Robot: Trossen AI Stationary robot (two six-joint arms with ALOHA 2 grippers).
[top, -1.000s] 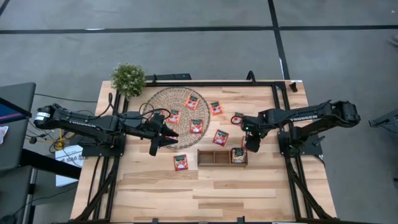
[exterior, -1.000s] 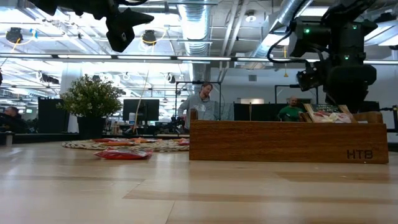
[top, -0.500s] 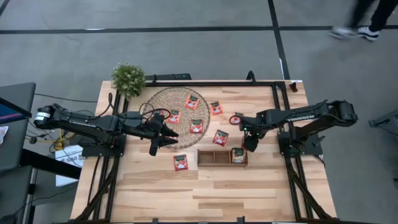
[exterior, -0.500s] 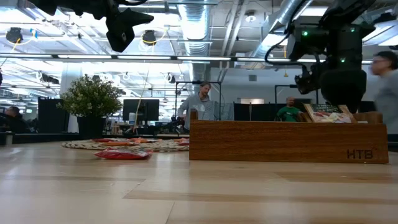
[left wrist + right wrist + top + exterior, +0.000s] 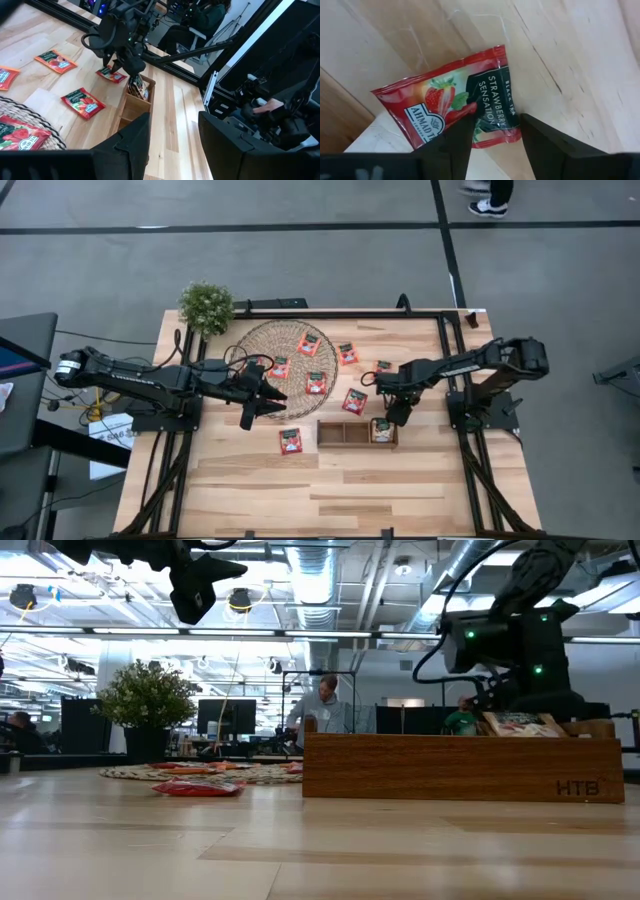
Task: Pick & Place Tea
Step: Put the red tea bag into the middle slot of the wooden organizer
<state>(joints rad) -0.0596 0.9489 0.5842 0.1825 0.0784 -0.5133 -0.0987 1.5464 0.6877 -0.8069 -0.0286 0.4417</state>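
Right now your right gripper point(image 5: 394, 416) sits low over the table just behind the wooden tray point(image 5: 340, 433), at its right-hand end. Its two fingers point(image 5: 451, 145) are spread apart, and through its wrist camera you see one red sachet point(image 5: 454, 107) lying flat on the wood directly ahead of the fingertips, with the gap between them lined up on its near edge. The fingers hold nothing; whether they touch the sachet you cannot tell.

Look at the overhead view for the rest of the tea. Several sachets stand in the tray's right compartment point(image 5: 382, 430), just beside your right gripper. Loose red sachets lie on the bare table: one point(image 5: 354, 401) behind the tray's middle, one point(image 5: 384, 366) farther back near the right arm, one point(image 5: 290, 440) just left of the tray. More rest on the round woven mat point(image 5: 262, 340), and one point(image 5: 346, 353) lies just off its right edge.

Your left gripper point(image 5: 262, 399) hangs above the table at the mat's near-left edge, well apart from the tray, its fingers point(image 5: 131, 142) parted and empty. A potted plant point(image 5: 206, 307) stands at the far left corner.
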